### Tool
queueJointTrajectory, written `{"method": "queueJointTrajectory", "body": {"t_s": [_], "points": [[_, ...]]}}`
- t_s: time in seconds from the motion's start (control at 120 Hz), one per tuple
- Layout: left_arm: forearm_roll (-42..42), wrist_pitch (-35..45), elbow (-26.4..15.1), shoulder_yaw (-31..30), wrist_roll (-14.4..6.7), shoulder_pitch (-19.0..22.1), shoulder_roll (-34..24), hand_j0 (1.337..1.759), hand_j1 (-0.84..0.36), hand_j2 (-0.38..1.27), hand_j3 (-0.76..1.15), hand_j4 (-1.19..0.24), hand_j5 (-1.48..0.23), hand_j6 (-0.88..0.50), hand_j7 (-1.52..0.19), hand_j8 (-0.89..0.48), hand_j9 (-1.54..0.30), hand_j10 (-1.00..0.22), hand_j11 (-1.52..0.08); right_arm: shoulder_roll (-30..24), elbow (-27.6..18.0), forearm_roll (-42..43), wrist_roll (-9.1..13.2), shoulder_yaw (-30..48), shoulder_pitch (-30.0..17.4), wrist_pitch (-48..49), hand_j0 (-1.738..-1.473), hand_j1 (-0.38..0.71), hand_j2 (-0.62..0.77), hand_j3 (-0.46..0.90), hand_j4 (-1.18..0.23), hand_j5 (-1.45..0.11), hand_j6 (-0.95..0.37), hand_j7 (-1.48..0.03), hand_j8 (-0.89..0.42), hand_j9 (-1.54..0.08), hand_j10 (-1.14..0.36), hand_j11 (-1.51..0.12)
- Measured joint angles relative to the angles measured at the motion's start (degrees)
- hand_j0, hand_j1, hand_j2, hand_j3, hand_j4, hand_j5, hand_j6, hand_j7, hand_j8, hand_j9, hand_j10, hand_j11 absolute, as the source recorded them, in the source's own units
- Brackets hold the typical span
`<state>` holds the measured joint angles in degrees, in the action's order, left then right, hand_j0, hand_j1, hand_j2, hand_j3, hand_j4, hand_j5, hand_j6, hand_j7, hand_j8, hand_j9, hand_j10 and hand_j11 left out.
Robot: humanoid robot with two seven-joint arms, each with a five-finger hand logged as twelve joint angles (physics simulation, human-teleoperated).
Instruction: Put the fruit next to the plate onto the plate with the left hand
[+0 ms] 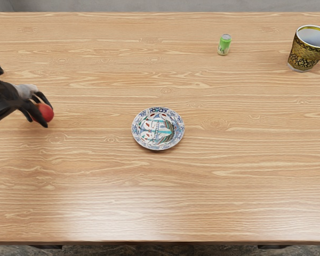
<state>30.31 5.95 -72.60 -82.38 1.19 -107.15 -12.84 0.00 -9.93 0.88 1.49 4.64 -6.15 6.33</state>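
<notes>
The near edge of the table [160,234] is seen closest, with bare wood running up to the patterned plate [158,128], which is set about mid-table. The red fruit [47,113] is found well apart from the plate, out to its left near the table's left edge and slightly farther from the camera. It is enclosed by the left hand [13,100], whose dark fingers [41,97] are curled over it in what is judged a grasp; whether it is lifted off the wood cannot be told. The fruit is round, so no long axis need be considered. From the hand the plate lies to the right and a little nearer the camera, and the carry is judged to run that way. The right arm is not shown. A green can [224,44] and a patterned cup [308,48] are seen at the far right, clear of that path
</notes>
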Motion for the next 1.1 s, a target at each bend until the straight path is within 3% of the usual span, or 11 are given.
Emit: {"method": "queueJointTrajectory", "body": {"t_s": [0.1, 0.217, 0.367, 0.667, 0.708, 0.808, 0.9, 0.933, 1.008, 1.1], "points": [[-0.54, -8.01, -0.63, 5.70, 0.04, -3.48, -2.98, 1.645, -0.36, 0.30, -0.02, -0.53, -1.15, -0.26, -1.14, -0.39, -1.13, -0.81, -1.14, 0.00, 0.00, 0.00, 0.00, 0.00, 0.00, 0.00, -1.658, -0.33, 0.00, 0.00, -0.01, -0.02, -0.01, -0.02, -0.01, -0.02, -0.01, -0.02], [-0.83, -15.04, -0.62, 17.49, 0.48, -3.14, -2.49, 1.641, -0.38, 0.31, -0.01, -0.49, -1.20, -0.23, -1.17, -0.36, -1.17, -0.83, -1.17, 0.00, 0.00, 0.00, 0.00, -0.01, 0.00, 0.00, -1.658, -0.33, 0.00, 0.00, -0.01, -0.02, -0.01, -0.02, -0.01, -0.02, -0.01, -0.02], [-1.26, -18.14, 0.66, 29.62, 0.78, -0.66, -1.76, 1.639, -0.37, 0.30, -0.01, -0.48, -1.23, -0.22, -1.19, -0.34, -1.19, -0.83, -1.19, 0.00, 0.00, 0.00, 0.00, 0.01, 0.00, 0.00, -1.658, -0.33, 0.00, 0.00, -0.01, -0.02, -0.02, -0.02, -0.02, -0.02, -0.01, -0.02], [-2.21, -18.08, 12.37, 34.97, 0.54, 7.91, 7.71, 1.639, -0.42, 0.40, 0.00, -0.43, -1.28, -0.17, -1.20, -0.30, -1.19, -0.84, -1.20, 0.00, 0.00, 0.00, 0.00, 0.00, 0.00, 0.00, -1.658, -0.33, 0.00, 0.00, -0.01, -0.02, -0.01, -0.02, -0.01, -0.02, -0.01, -0.02], [-2.25, -17.76, 13.50, 35.01, 0.49, 8.00, 7.75, 1.641, -0.41, 0.38, 0.00, -0.43, -1.19, -0.19, -1.12, -0.32, -1.11, -0.79, -1.11, 0.00, 0.00, 0.00, 0.00, -0.01, 0.00, 0.00, -1.658, -0.33, 0.00, 0.00, -0.01, -0.02, -0.01, -0.02, -0.01, -0.02, -0.01, -0.02], [-2.17, -11.74, 14.83, 34.89, 0.43, 8.57, 7.83, 1.648, -0.14, 0.24, 0.00, -0.29, -0.76, -0.13, -0.72, -0.22, -0.71, -0.50, -0.71, 0.00, 0.00, 0.00, 0.00, -0.01, 0.00, 0.00, -1.658, -0.33, 0.00, 0.00, -0.02, -0.02, -0.02, -0.02, -0.02, -0.02, -0.01, -0.02], [-2.38, -9.36, 14.99, 34.76, 0.41, 8.71, 7.63, 1.651, 0.04, 0.15, 0.00, -0.19, -0.49, -0.09, -0.46, -0.14, -0.45, -0.32, -0.45, 0.00, 0.00, 0.00, -0.01, -0.02, 0.00, 0.00, -1.658, -0.33, 0.00, 0.00, -0.02, -0.02, -0.02, -0.02, -0.02, -0.02, -0.02, -0.02], [-2.41, -9.94, 14.21, 34.78, 0.41, 8.46, 5.49, 1.652, 0.08, 0.13, 0.00, -0.16, -0.42, -0.08, -0.39, -0.12, -0.39, -0.27, -0.39, 0.00, 0.00, 0.00, 0.00, -0.02, 0.00, 0.00, -1.658, -0.33, 0.00, 0.00, -0.02, -0.02, -0.02, -0.02, -0.02, -0.02, -0.02, -0.02], [-2.94, -20.04, 10.80, 33.39, 0.17, 7.21, -7.74, 1.654, 0.16, 0.09, 0.00, -0.11, -0.29, -0.05, -0.27, -0.08, -0.27, -0.19, -0.27, 0.00, 0.00, 0.00, -0.01, -0.02, 0.00, 0.00, -1.658, -0.33, 0.00, 0.00, -0.02, -0.02, -0.02, -0.02, -0.02, -0.02, -0.02, -0.02], [-10.76, -32.24, 8.39, 29.79, -3.74, 8.37, -23.88, 1.656, 0.23, 0.06, 0.00, -0.07, -0.19, -0.03, -0.18, -0.05, -0.17, -0.12, -0.17, 0.00, 0.00, 0.00, 0.00, -0.01, 0.00, 0.00, -1.658, -0.33, 0.00, 0.00, -0.02, -0.02, -0.02, -0.02, -0.02, -0.02, -0.02, -0.02]]}}
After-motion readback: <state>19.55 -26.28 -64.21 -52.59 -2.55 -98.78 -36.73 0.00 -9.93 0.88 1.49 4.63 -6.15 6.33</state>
